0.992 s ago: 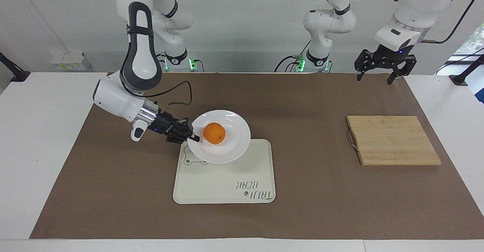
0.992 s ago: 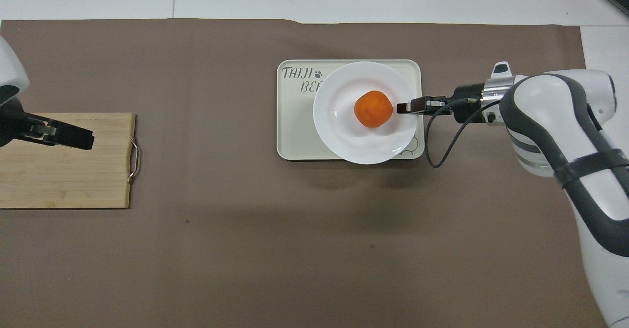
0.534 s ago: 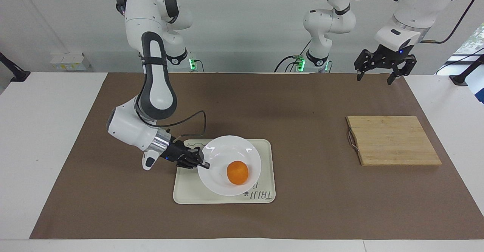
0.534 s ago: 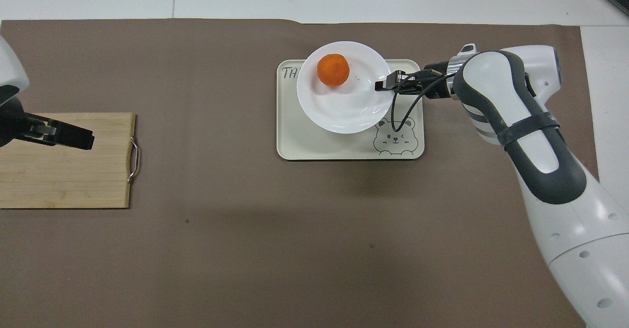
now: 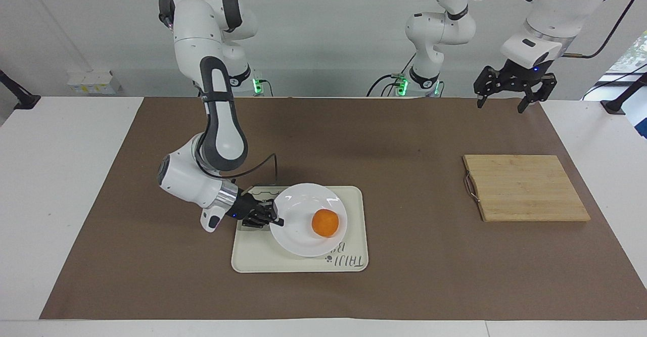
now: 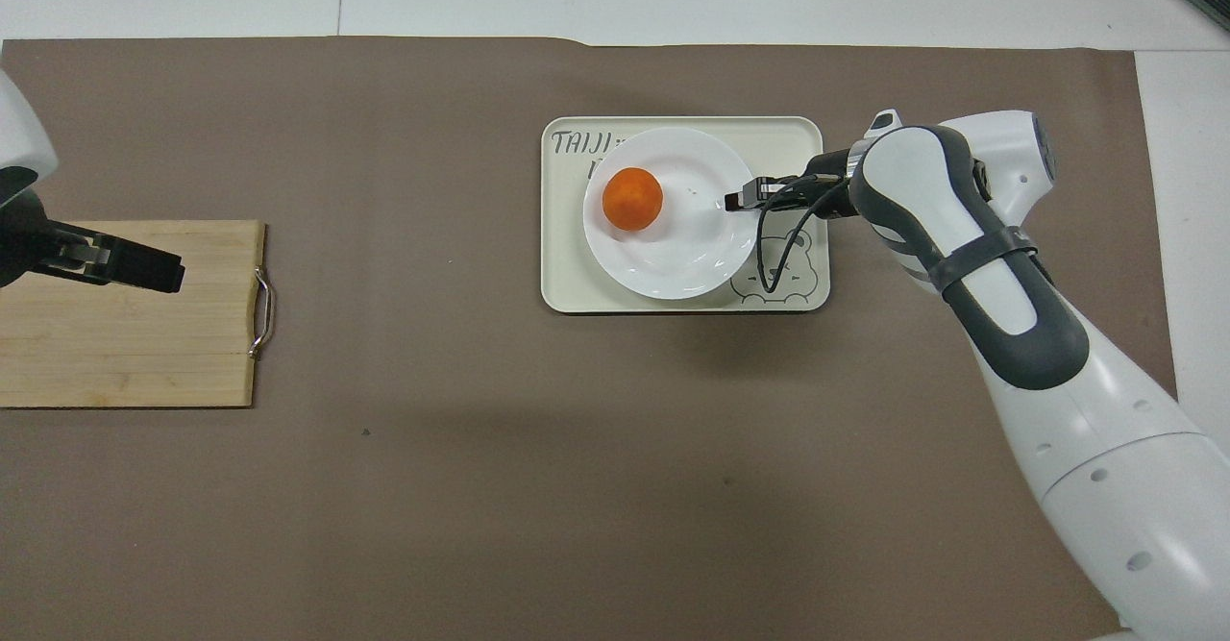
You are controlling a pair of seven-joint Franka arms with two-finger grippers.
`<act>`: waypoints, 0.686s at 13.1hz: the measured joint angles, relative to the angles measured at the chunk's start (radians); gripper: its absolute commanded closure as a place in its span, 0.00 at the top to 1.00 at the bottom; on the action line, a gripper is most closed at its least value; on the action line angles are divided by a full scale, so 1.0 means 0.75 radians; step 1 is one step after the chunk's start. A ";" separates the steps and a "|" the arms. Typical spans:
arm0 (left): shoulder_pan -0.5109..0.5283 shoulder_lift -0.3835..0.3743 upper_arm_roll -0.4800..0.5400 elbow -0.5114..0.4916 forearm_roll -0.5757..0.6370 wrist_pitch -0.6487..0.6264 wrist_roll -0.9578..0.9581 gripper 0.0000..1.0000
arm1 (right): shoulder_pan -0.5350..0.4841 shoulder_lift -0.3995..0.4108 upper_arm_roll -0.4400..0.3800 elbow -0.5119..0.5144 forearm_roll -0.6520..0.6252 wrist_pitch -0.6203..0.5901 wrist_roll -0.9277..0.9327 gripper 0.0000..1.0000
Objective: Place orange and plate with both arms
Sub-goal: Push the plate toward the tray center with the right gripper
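Since half a second ago I see the plate has come lower over the cream tray and drawn back toward the robots, and the orange has rolled toward the plate's side away from my right gripper.

Facing view: my right gripper pinches the plate's rim at the edge toward the right arm's end of the table, so the plate extends straight away from the jaws. I judge it just about seated on the tray. My left gripper waits with jaws wide, above the wooden board.

Overhead view: the orange sits in the plate, plate within the tray. The right gripper is much nearer; the left gripper hangs over the wooden board.
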 measured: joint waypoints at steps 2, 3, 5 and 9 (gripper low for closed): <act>0.000 0.000 0.000 0.000 0.000 0.000 0.000 1.00 | -0.026 -0.001 0.000 -0.003 -0.004 -0.001 -0.023 0.00; 0.000 0.000 0.000 0.000 0.000 0.000 0.000 1.00 | -0.034 -0.001 0.001 -0.004 -0.013 -0.002 -0.026 0.00; 0.000 0.000 0.000 0.000 0.000 0.000 0.000 1.00 | -0.035 -0.001 0.001 -0.006 -0.019 -0.002 -0.026 0.33; 0.000 0.000 0.000 0.000 0.000 0.000 0.000 1.00 | -0.029 -0.001 0.002 -0.027 -0.032 -0.001 -0.020 1.00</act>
